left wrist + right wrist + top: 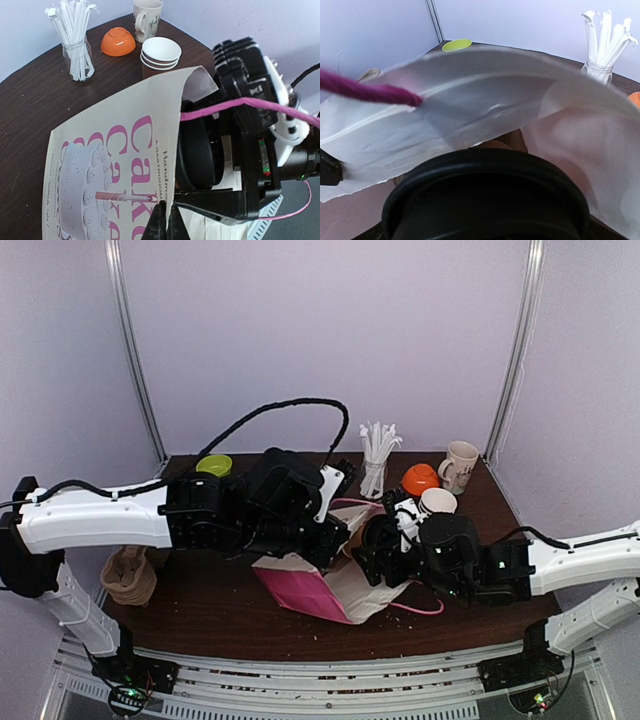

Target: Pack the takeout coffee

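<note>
The takeout coffee's black lid (200,152) sits in the mouth of a white paper bag (110,165) printed with a pink cake design. My right gripper (385,545) holds the takeout coffee, and the lid (485,200) fills the bottom of the right wrist view, hiding the fingers. The bag's inner wall (470,100) arches over the lid. My left gripper (166,220) is shut on the bag's edge, holding the mouth up. From above, the bag (300,585) lies between both arms and the cup is partly hidden.
A stack of open paper cups (161,52), an overturned orange bowl (118,41), a cream mug (147,17) and a jar of wrapped straws (75,42) stand at the back right. A green cup (214,465) sits back left. A brown cardboard piece (128,575) hangs off the left edge.
</note>
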You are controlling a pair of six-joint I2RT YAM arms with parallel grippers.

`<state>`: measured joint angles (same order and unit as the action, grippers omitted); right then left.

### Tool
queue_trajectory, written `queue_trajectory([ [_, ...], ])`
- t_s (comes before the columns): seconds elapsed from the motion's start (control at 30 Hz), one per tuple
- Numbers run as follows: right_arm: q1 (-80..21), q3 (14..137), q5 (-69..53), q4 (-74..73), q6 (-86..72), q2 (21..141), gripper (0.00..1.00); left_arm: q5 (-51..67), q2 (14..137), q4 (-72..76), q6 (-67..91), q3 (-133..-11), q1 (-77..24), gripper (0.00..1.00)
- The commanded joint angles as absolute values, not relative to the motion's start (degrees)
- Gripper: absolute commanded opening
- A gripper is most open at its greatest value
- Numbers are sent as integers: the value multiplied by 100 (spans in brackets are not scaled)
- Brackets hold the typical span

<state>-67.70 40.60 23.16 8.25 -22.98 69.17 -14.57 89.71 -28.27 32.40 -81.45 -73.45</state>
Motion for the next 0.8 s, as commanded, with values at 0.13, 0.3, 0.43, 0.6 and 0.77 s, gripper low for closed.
queue_trajectory([
  [0.13,-6769,4526,2381,600,-2329,7239,86,-1310,8800,-1992,3933,-8337,-7172,0],
  [0.3,-6688,4884,2222,51,-2315,7527,86,-957,8601,-1516,4484,-7956,-6880,0],
  [0.43,-6493,5189,2007,-426,-2293,7618,86,-632,8423,-1148,4917,-7642,-6633,0],
  [0.6,-6416,5346,1948,-744,-2137,7309,86,-404,8348,-1121,5384,-7547,-6315,0],
  [0.77,-6388,5634,1666,-1283,-1687,7167,86,-1,8371,-868,5780,-7482,-6071,0],
])
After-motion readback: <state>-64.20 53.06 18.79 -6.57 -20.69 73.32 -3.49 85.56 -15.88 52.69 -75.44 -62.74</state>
